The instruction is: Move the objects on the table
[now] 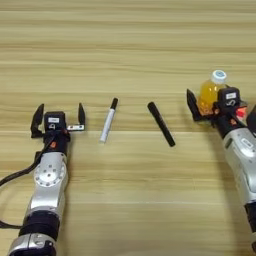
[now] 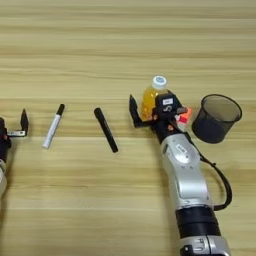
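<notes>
We are seeing the small orange-juice bottle with a white cap (image 2: 151, 97) standing upright on the broad light-brown wood-grain table (image 2: 125, 45), right of centre, with our right gripper (image 2: 157, 116) reaching around it: one black finger (image 2: 133, 111) is showing just left of the bottle's base, the other is hidden behind the gripper's body, so the fingers are looking spread, though we cannot tell whether they are pressing on the bottle. Tucked against the gripper's right side, a multicoloured puzzle cube (image 2: 184, 117) is peeking out, mostly red and orange. Just beyond it to the right, a black mesh pen holder (image 2: 216, 118) is standing upright, its open mouth facing up. Left of the bottle, a black marker (image 2: 105, 129) is lying diagonally, and further left a white marker with a black cap (image 2: 53, 126) is lying slanted, cap pointing away from us. At the far left, our left gripper (image 1: 58, 119) is resting on the table with its two fingers held wide apart, holding nothing.
</notes>
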### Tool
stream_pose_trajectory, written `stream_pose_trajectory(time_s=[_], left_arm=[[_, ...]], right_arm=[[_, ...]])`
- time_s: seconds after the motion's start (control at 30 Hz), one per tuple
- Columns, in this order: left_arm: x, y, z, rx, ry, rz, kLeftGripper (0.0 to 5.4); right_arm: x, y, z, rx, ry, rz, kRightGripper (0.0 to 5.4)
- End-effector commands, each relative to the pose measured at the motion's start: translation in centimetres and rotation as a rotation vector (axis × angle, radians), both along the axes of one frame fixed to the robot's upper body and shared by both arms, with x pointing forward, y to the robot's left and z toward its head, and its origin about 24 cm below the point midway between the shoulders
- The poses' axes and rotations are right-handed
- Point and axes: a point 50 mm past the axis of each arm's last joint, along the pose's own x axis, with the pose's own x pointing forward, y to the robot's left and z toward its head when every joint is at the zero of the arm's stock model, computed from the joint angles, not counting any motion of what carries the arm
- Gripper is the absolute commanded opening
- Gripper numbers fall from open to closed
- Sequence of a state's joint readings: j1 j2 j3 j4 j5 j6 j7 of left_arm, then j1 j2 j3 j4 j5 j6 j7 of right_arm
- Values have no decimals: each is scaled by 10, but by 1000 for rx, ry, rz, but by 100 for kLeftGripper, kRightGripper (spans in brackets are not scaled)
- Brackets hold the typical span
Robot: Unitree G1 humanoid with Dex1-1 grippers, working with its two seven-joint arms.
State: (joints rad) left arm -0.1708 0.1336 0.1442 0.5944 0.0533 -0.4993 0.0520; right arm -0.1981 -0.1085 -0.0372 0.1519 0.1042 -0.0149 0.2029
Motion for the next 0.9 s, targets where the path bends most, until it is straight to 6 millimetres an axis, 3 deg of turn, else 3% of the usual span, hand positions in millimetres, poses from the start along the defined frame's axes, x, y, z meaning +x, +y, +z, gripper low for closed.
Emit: stream_pose_trajectory(time_s=[0.03,0.6,0.9], left_arm=[[0,0,-1,20,0,-10,538],[-1,-2,-2,3,2,-10,540],[-1,-2,-3,8,7,-12,540]], right_arm=[[5,3,3,7,-16,8,540],[6,6,-1,16,-3,20,367],[7,14,6,20,-30,29,350]])
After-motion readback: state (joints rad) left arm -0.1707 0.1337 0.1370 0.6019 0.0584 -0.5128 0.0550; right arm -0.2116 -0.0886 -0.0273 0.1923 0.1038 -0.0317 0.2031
